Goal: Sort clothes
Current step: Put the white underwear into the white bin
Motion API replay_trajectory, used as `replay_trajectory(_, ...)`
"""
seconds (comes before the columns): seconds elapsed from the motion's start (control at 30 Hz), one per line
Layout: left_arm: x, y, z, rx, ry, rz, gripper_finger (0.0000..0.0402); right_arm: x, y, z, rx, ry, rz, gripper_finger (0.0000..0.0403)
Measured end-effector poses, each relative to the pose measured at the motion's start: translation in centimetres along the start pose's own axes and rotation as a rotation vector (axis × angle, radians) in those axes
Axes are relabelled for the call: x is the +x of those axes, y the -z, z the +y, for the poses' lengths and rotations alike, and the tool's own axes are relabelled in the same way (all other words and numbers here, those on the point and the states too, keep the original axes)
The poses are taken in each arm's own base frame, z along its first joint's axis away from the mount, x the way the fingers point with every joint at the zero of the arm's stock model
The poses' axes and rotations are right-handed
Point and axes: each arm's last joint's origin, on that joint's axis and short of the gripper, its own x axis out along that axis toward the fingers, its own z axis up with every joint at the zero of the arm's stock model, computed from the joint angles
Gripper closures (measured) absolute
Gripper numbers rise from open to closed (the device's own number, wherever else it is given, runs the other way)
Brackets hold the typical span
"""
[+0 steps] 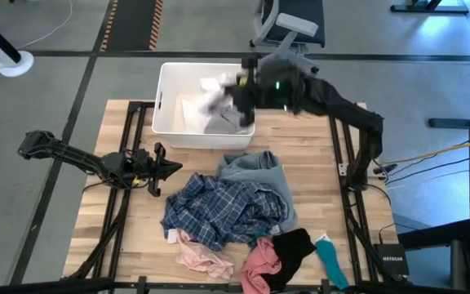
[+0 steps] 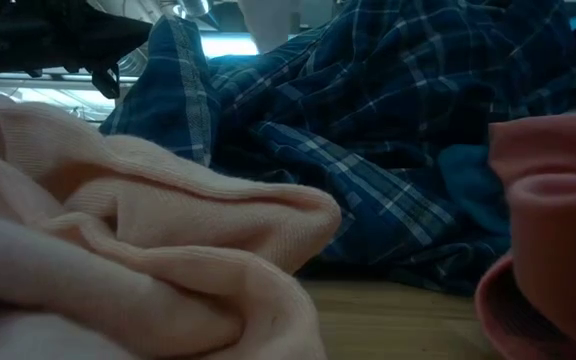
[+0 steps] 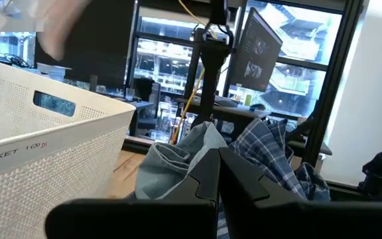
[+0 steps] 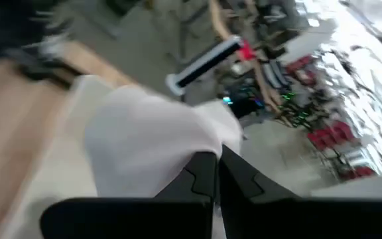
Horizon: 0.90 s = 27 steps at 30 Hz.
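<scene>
My right gripper (image 1: 241, 88) is over the white bin (image 1: 168, 122) at the table's far side, shut on a white garment (image 1: 213, 100). The garment also shows in the right wrist view (image 4: 144, 143). The other clothes lie in a pile on the table: the navy-white plaid shirt (image 1: 219, 211), the light blue denim piece (image 1: 258, 169), a light pink item (image 1: 202, 257), a darker pink item (image 1: 259, 268), a black item (image 1: 294, 245) and a teal item (image 1: 330, 261). My left gripper (image 1: 166, 168) waits shut and empty, left of the pile. My right gripper pinches the white garment between its two shut fingers at a bunched part (image 4: 197, 143) right beside the fingertips. The cloth billows out beyond the fingers over the bin. How many layers it has, I cannot tell.
The bin's perforated wall (image 3: 45, 153) stands close beside my left gripper, with the denim (image 3: 171, 162) and plaid shirt (image 3: 270, 153) ahead of it. In the low view the light pink item (image 2: 118, 250) and plaid shirt (image 2: 368, 120) fill the foreground. Bare wood lies at the table's left.
</scene>
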Motion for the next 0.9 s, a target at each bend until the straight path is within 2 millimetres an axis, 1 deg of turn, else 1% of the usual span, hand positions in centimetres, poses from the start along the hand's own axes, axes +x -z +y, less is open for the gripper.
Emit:
replay_trajectory(0.07, 0.0, 0.0, 0.0, 0.005, 0.0, 0.0, 0.0402, 0.9, 1.6, -1.2, 0.037, 0.038, 0.02, 0.0391)
replay_trajectory(0.17, 0.0, 0.0, 0.0, 0.025, 0.0, 0.0, 0.0402, 2.4, 3.9, -1.8, 0.067, 0.054, 0.082, 0.0389)
replay_trajectory(0.27, 0.0, 0.0, 0.0, 0.025, 0.0, 0.0, 0.0402, 3.7, 5.9, -1.4, 0.084, -0.014, 0.107, 0.0388)
replay_trajectory(0.4, 0.0, 0.0, 0.0, 0.025, -0.003, -0.003, 0.0402, 5.6, 8.2, -0.2, 0.092, -0.07, 0.148, 0.0387)
replay_trajectory(0.53, 0.0, 0.0, 0.0, 0.024, -0.006, -0.003, 0.0402, 7.2, 9.6, 1.2, 0.095, -0.077, 0.169, 0.0387)
replay_trajectory(0.67, 0.0, 0.0, 0.0, 0.024, -0.006, -0.003, 0.0402, 8.4, 10.7, 2.7, 0.183, -0.081, 0.178, 0.0387)
replay_trajectory(0.77, 0.0, 0.0, 0.0, 0.024, -0.006, -0.003, 0.0401, 9.1, 11.5, 3.6, 0.191, -0.092, 0.216, 0.0386)
replay_trajectory(0.83, 0.0, 0.0, 0.0, 0.024, -0.006, -0.003, 0.0402, 9.2, 11.7, 3.7, 0.205, -0.067, 0.256, 0.0377)
replay_trajectory(0.9, 0.0, 0.0, 0.0, 0.024, -0.006, -0.003, 0.0402, 9.5, 11.8, 3.8, 0.211, -0.057, 0.273, 0.0355)
